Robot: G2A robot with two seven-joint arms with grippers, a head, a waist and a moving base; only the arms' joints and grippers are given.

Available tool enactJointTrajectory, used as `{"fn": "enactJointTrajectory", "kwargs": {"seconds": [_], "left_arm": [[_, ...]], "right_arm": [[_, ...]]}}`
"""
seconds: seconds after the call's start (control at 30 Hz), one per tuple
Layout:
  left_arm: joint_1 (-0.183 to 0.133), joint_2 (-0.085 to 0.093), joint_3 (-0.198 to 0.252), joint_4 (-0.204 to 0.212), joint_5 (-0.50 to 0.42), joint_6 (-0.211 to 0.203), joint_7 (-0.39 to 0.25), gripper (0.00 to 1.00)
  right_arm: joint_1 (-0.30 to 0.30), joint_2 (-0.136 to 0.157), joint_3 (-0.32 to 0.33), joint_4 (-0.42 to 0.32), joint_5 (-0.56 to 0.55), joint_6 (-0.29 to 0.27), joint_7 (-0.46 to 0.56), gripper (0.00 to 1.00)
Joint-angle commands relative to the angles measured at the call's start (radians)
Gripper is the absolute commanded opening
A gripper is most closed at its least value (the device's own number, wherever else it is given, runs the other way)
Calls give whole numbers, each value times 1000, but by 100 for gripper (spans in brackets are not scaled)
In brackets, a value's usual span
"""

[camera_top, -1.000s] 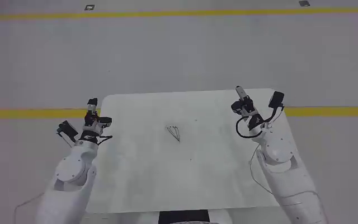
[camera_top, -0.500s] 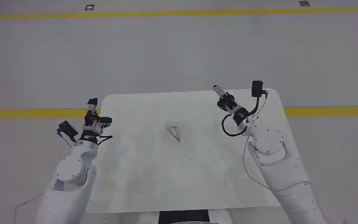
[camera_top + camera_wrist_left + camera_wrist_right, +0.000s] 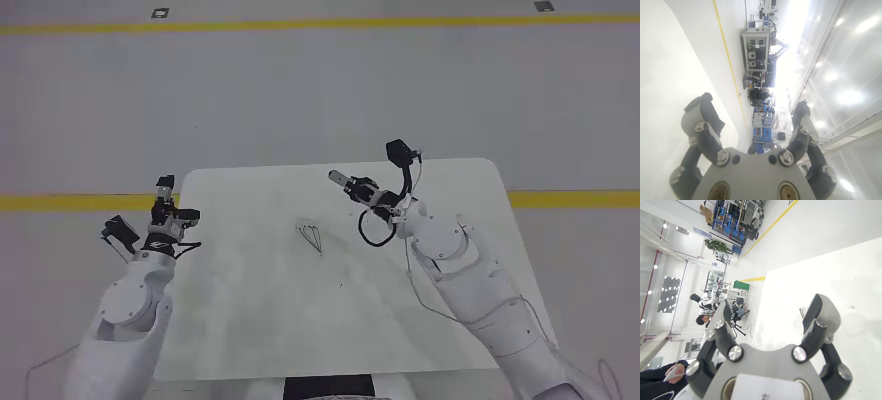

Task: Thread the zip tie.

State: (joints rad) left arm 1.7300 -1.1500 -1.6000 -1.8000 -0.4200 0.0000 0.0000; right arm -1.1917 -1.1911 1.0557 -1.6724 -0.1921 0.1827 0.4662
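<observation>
Several thin black zip ties lie fanned out from one point near the middle of the white table [image 3: 260,320]. My right gripper [image 3: 338,178] hangs above the table's far half, a little right of and beyond the ties, pointing left. Its fingers stand open with nothing between them [image 3: 770,308], and a piece of the zip ties [image 3: 801,312] shows past one finger. My left gripper [image 3: 163,186] is held at the table's left edge, well away from the ties, open and empty [image 3: 753,102].
The table's rounded far corners and left edge [image 3: 182,200] bound the work area. A yellow floor line [image 3: 60,202] runs behind the table. A few tiny dark specks [image 3: 340,285] dot the tabletop.
My right arm has swung left from the table's far right corner toward the middle, ending close to the zip ties. The left arm and the ties have stayed put.
</observation>
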Motion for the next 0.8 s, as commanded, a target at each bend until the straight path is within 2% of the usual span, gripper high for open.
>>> {"fn": "enactJointTrajectory", "kwargs": {"seconds": [0.0, 0.07, 0.13, 0.23, 0.3, 0.73, 0.77], "left_arm": [[0, 0, 0, 0, 0, 0, 0, 100], [0, 0, 0, 0, 0, 0, 0, 100], [0, 0, 0, 0, 0, 0, 0, 100], [0, 0, 0, 0, 0, 0, 0, 100], [0, 0, 0, 0, 0, 0, 0, 100], [0, 0, 0, 0, 0, 0, 0, 100], [0, 0, 0, 0, 0, 0, 0, 100]], "right_arm": [[6, -1, -13, -7, -15, -10, 12, 100], [53, -9, -62, 12, -40, -10, 71, 100], [115, -22, -119, 67, -55, 25, 135, 100], [215, -51, -233, 148, -108, 61, 205, 100], [262, -74, -282, 188, -91, 72, 213, 100], [266, -76, -289, 192, -92, 69, 216, 100], [280, -76, -305, 182, -127, 60, 239, 100]]}}
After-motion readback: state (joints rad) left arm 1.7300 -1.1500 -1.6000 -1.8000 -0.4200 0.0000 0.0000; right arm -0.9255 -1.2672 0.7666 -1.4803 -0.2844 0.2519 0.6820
